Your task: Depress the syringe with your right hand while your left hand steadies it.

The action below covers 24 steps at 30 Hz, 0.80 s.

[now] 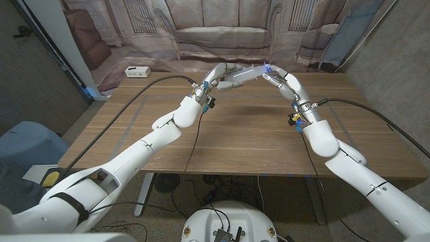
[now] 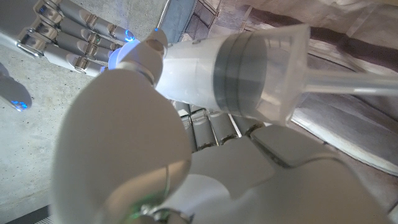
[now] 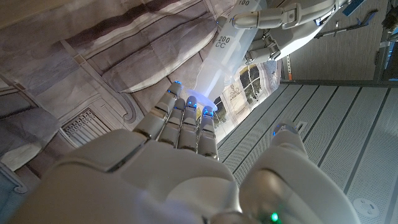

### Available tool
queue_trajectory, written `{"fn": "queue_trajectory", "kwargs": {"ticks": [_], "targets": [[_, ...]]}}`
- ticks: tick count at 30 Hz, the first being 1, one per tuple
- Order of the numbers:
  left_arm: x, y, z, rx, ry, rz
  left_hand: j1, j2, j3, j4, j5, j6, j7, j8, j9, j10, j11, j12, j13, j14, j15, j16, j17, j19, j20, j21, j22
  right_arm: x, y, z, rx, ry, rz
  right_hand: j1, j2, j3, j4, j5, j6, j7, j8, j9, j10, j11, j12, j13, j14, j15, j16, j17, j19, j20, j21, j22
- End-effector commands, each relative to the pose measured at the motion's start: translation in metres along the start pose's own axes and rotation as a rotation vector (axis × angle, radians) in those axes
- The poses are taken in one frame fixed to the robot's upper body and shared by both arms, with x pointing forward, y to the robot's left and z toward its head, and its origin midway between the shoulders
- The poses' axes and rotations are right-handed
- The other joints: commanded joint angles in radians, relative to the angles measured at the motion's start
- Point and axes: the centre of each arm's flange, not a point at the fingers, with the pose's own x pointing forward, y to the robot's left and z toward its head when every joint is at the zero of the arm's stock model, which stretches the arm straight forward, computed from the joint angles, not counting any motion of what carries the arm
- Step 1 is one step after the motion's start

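Observation:
Both hands are raised above the far middle of the wooden table (image 1: 235, 134). My left hand (image 1: 225, 76) grips the barrel of a clear syringe (image 1: 251, 70), holding it roughly level between the hands. In the left wrist view, the syringe barrel (image 2: 205, 68) shows a dark piston partway along, and the nozzle sticks out of its front end. My right hand (image 1: 281, 79) has its fingers stretched out. Its fingertips (image 3: 202, 112) glow blue and touch the near end of the syringe (image 3: 224, 59), which is marked 200 CC.
A white box (image 1: 136, 72) lies at the table's far left edge. A printed cloth backdrop (image 1: 222, 27) hangs just behind the hands. Black cables (image 1: 144, 91) run along both arms across the table. Bare wood lies below the hands.

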Motion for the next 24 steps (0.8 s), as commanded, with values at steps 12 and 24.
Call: {"fn": "queue_trajectory", "kwargs": {"ticks": [12,24], "targets": [[-0.0019,-0.0036,0.0031,-0.005,0.002,0.003,0.013,0.097,0.028,0.025,0.008,0.007,0.001,0.005,0.003,0.006,-0.004,-0.006,0.006,0.053,-0.046,0.004,0.005,-0.003,-0.002,0.008,0.000,-0.0042,0.0027,-0.0002,0.001,0.002,0.021,0.011,0.004,0.003,0.001,-0.003,0.019,0.004,0.007,0.005,0.019,0.000,0.000,0.003,0.014,0.000,0.006,0.006,0.021,-0.005,0.003,0.005],[-0.0025,-0.0039,0.0039,-0.006,0.002,0.004,0.014,0.097,0.028,0.024,0.008,0.005,0.000,0.005,0.003,0.008,-0.003,-0.007,0.007,0.052,-0.047,0.004,0.005,-0.004,-0.001,0.011,0.000,-0.0033,0.0029,0.0004,0.001,0.006,0.040,0.013,0.007,0.002,0.002,-0.005,0.033,0.003,0.009,0.005,0.033,0.001,0.002,0.003,0.034,0.000,0.013,0.009,0.041,0.005,0.007,0.005]]}}
